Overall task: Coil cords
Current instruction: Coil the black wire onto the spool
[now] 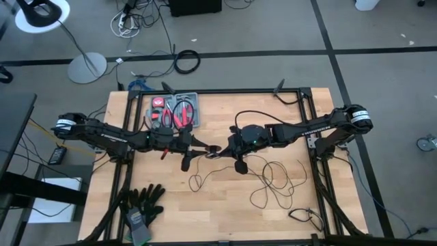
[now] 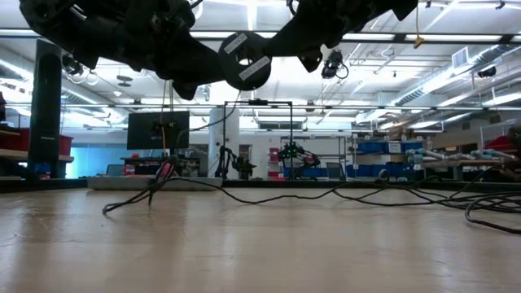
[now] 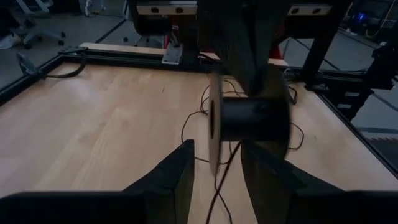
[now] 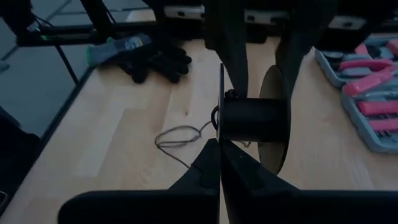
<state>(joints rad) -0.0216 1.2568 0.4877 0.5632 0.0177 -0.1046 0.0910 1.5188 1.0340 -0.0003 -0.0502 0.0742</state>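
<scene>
A black spool (image 4: 252,118) with two thin flanges hangs above mid-table, its axis running near to far; it shows face-on in the low view (image 2: 244,61). The thin black cord (image 1: 273,181) lies in loose loops on the wood and rises to the spool (image 3: 252,118). My right gripper (image 4: 219,144) is shut at the spool's near flange. My left gripper (image 3: 216,146) faces it from the table's left, open. Its fingers stand on either side of the far flange (image 3: 214,124), and the cord (image 3: 221,186) runs down between them. My right gripper pinches the rim of the spool's near flange (image 4: 221,134) between its two shut fingers. It comes from the table's right, slanting a little downward. The spool hangs clear of the table. My left gripper: whether its fingers touch the spool, I cannot tell.
A grey tray of red-handled tools (image 1: 174,111) sits at the far left of the table. Black gloves (image 1: 143,201) lie at the near left corner. A pair of dark-framed glasses lies near the right front, and black frame rails border the table.
</scene>
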